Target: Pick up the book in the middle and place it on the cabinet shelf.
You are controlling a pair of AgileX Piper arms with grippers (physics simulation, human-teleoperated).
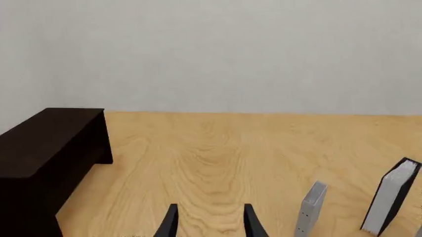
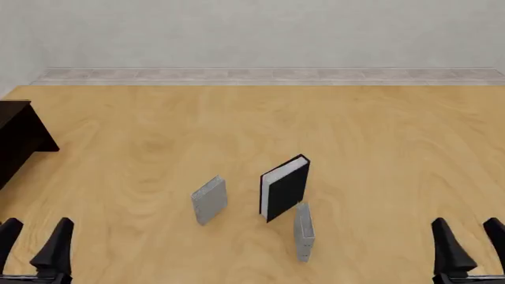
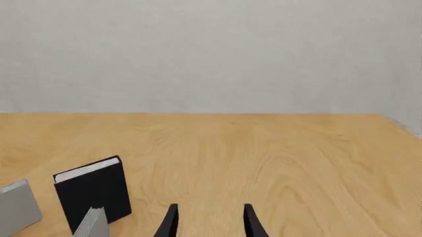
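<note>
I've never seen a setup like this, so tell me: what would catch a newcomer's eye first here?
Probably the black book, standing upright in the middle of the wooden table between two thin grey books, one to its left and one just in front of it. Next, the dark cabinet at the far left edge. Both grippers, left and right, wait at the near corners, jaws open.

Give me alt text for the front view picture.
A black book stands upright mid-table between two thin grey books. A dark cabinet sits at the far left; both open end effectors wait at the near corners.
</note>
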